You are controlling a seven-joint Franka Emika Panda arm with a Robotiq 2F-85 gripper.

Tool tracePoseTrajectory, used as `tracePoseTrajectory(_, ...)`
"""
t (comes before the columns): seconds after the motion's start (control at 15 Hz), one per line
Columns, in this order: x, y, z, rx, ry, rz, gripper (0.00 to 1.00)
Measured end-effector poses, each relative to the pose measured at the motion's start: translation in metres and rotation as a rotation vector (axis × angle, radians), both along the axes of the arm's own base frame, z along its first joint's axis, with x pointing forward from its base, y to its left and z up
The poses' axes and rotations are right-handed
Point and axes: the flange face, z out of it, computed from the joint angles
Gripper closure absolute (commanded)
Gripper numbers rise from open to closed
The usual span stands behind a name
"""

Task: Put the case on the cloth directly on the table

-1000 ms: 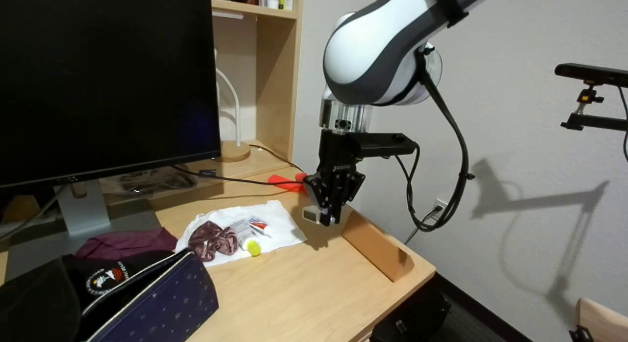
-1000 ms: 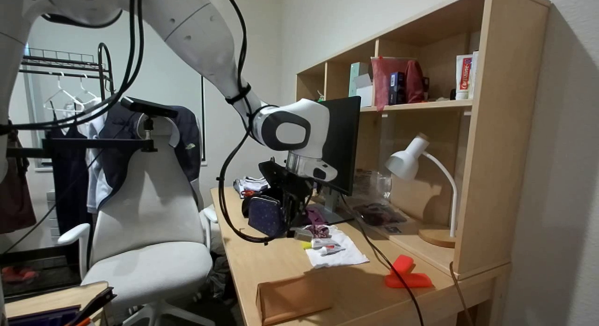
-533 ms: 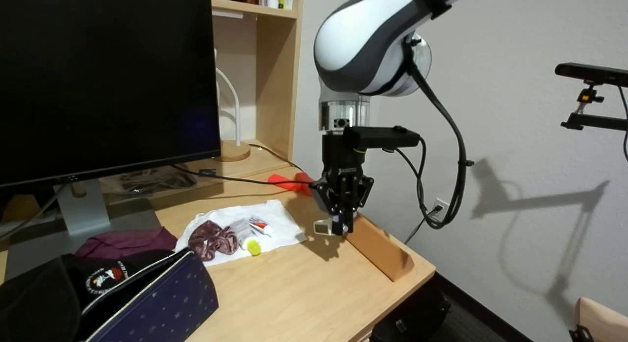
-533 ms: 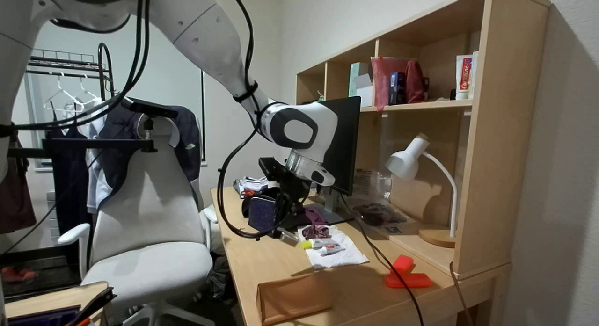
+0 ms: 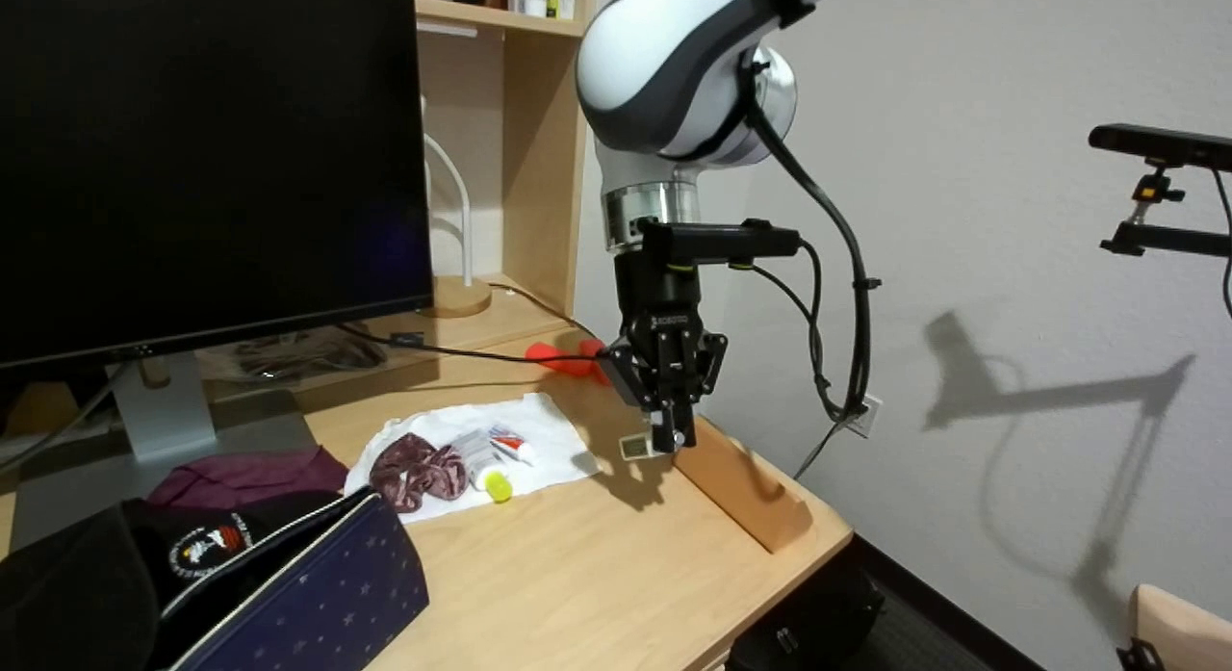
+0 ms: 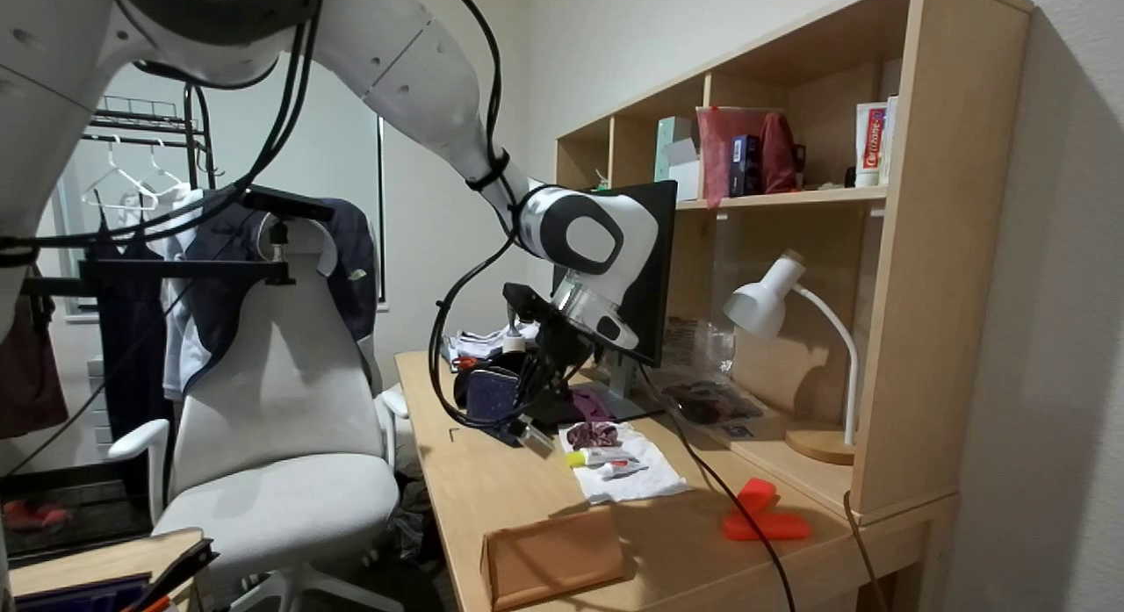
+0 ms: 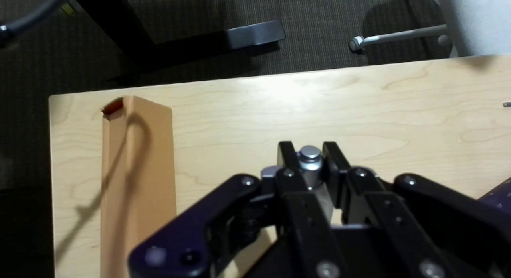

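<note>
1. Jaws of your black Robotiq gripper (image 7: pixel 309 152) pinch a small, block-shaped, see-through-looking bottle with a silver cap (image 5: pixel 637 447), held off to one side of the white fabric cloth (image 5: pixel 560 450) and apparently raised above the light wooden table (image 5: pixel 539 580).

2. Your task's thing, the tan-brown, smooth, elongated box-shaped case (image 6: pixel 553 555), is outside your grip. Both exterior views show it directly on the table, near the cloth but apart from it.

3. On the cloth you have a maroon crinkled-fabric scrunchie (image 5: pixel 409 472), a white tube with a yellow-green cap (image 5: pixel 476 459) and a smaller white tube with red and blue marks (image 5: pixel 512 446).

4. If your sentence asks for the case to sit straight on the wood, off the cloth, its present place seems to meet that. If it asks for the case on the cloth, that step is not yet done, and you would need to free your fingers first.

5. Left under either reading, it seems, is the bottle. Your sentence does not name it, and whether it belongs on the cloth or beside it cannot be told. Gripped near its cap, it could tip as you release.
</note>
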Motion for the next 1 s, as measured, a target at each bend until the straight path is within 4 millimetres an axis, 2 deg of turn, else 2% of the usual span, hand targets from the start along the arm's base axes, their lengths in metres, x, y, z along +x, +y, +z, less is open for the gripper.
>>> tracePoseTrajectory(0.07,0.000,0.000,0.000,0.000,0.000,0.000,0.88)
tracePoseTrajectory(0.47,0.003,0.003,-0.012,0.030,0.073,-0.004,0.88)
tracePoseTrajectory(1.0,0.048,-0.007,-0.053,0.038,0.101,-0.021,0.88)
